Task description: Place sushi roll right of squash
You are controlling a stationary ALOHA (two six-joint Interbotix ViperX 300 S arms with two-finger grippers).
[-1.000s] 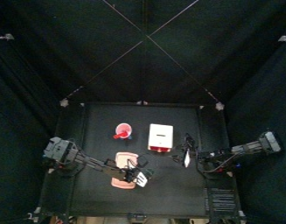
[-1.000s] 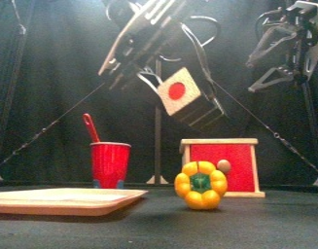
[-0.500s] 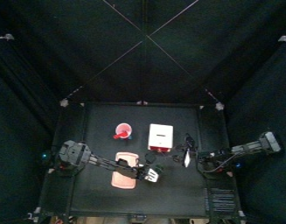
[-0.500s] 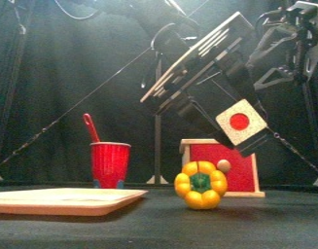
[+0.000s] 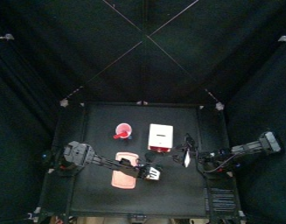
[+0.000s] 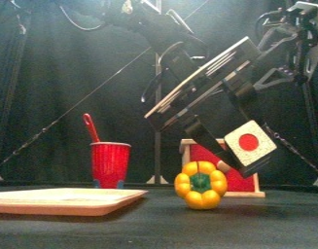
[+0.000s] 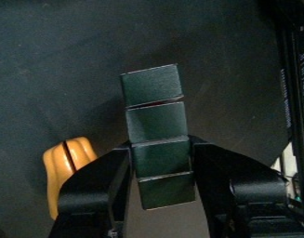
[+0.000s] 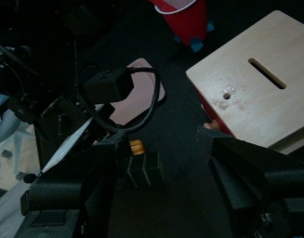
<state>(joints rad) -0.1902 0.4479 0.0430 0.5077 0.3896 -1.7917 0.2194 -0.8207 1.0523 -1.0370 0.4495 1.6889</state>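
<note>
The left gripper (image 6: 239,146) clamps the sushi roll (image 6: 248,142) in the air to the right of the squash (image 6: 200,185). A box (image 6: 224,165) stands close behind, a red cup (image 6: 111,163) and board (image 6: 64,200) leftward. The right gripper (image 8: 177,158) rests aside, jaws apart.

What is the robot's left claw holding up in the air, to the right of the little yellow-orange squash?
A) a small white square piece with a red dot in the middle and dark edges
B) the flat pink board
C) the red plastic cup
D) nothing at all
A: in the front view the left gripper carries the white, red-dotted sushi roll in the air just to the right of the yellow-orange squash, while the red cup and pink board sit on the table.
</note>
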